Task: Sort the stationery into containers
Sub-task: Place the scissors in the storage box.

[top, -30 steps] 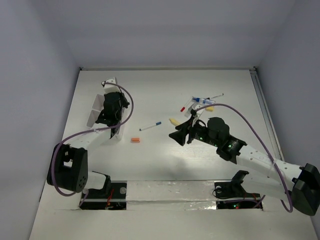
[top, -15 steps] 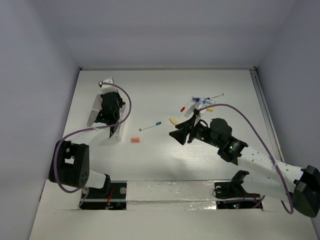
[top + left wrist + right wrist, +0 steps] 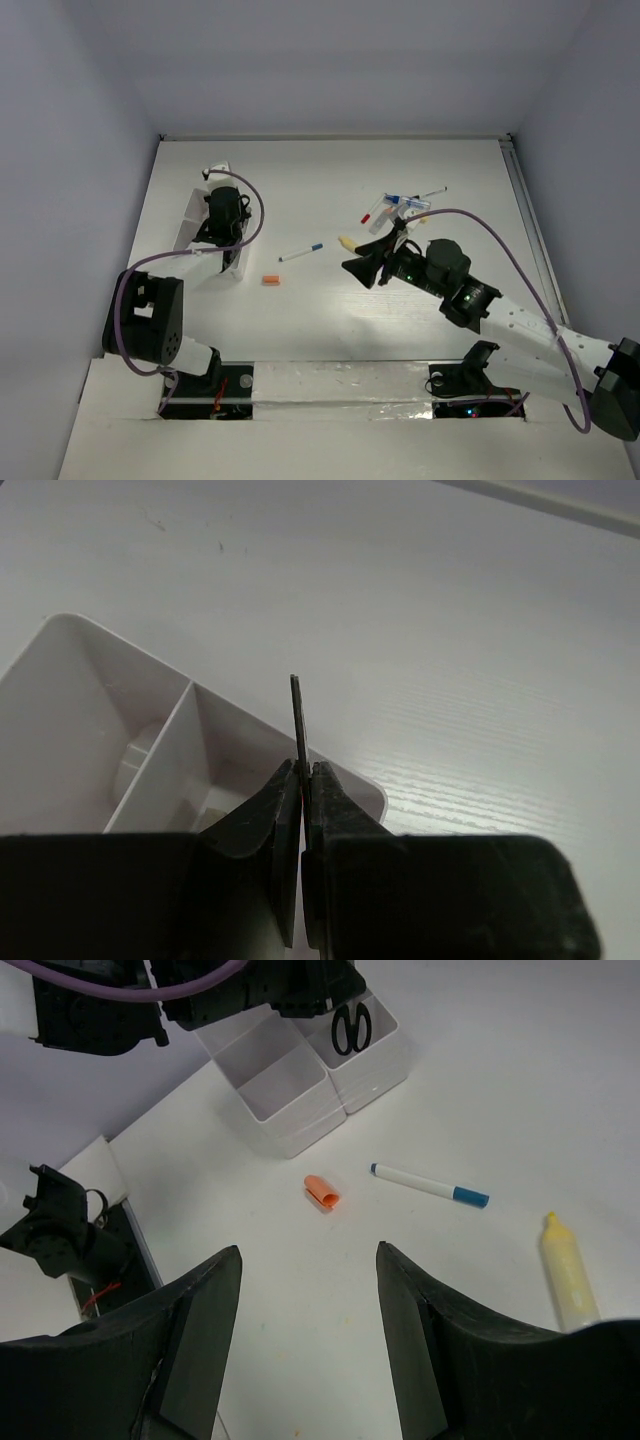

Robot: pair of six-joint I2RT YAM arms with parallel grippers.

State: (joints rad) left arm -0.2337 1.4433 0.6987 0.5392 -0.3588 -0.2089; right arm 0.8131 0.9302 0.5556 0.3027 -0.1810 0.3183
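Our left gripper point(image 3: 303, 780) hangs over the white box point(image 3: 70, 680) at the left of the top view, fingers pressed together. The scissors point(image 3: 350, 1028) are still in its grip. Our right gripper point(image 3: 308, 1252) gapes empty beside the yellowish tube.

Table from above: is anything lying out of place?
An orange bit, a blue-capped pen and a yellowish tube lie loose outside the white box, with a crossed heap of pens farther back. The scissors are still held in the left gripper.
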